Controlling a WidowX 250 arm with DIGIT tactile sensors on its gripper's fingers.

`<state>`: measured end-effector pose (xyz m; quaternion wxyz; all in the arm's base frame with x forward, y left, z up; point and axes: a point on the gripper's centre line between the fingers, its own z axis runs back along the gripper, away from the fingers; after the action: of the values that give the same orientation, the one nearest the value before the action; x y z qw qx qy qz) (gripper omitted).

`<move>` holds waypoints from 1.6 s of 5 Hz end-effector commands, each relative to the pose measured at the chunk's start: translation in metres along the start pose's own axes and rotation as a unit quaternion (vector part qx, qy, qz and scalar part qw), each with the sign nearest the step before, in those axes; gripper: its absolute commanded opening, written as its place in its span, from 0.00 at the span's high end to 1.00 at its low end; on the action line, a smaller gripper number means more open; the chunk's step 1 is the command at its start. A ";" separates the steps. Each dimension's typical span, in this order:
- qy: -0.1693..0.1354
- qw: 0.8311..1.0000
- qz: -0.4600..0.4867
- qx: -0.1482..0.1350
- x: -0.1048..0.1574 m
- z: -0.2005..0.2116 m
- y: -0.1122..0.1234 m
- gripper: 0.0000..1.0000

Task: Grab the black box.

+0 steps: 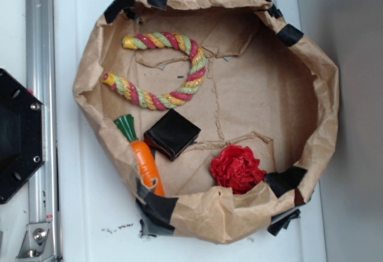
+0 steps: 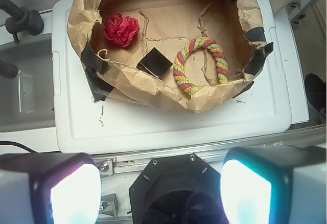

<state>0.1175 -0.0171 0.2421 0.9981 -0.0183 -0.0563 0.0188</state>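
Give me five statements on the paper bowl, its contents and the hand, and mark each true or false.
1. The black box lies inside the brown paper bowl. True.
2. The hand grips the black box. False: the hand is open and far from it.
3. The red paper flower lies inside the rope ring. False: they lie apart.
4. The toy carrot lies beside the black box. True.
5. The rope ring is closed. False: its ends stand apart.

1. The black box (image 1: 172,133) (image 2: 155,63) is small, flat and square, with a glossy black top and dark brownish sides.
2. It lies flat, turned like a diamond, closed.
3. It rests on brown paper, untouched.
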 end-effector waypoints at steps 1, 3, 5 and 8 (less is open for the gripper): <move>0.000 1.000 0.000 0.000 0.000 0.000 0.000 0.00; -0.020 0.986 0.159 -0.038 0.089 -0.030 0.012 0.00; 0.046 0.931 0.341 -0.126 0.110 -0.138 0.014 0.00; 0.075 0.932 0.339 -0.104 0.100 -0.187 0.009 0.00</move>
<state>0.2371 -0.0135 0.0615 0.9238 -0.1343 0.0438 0.3559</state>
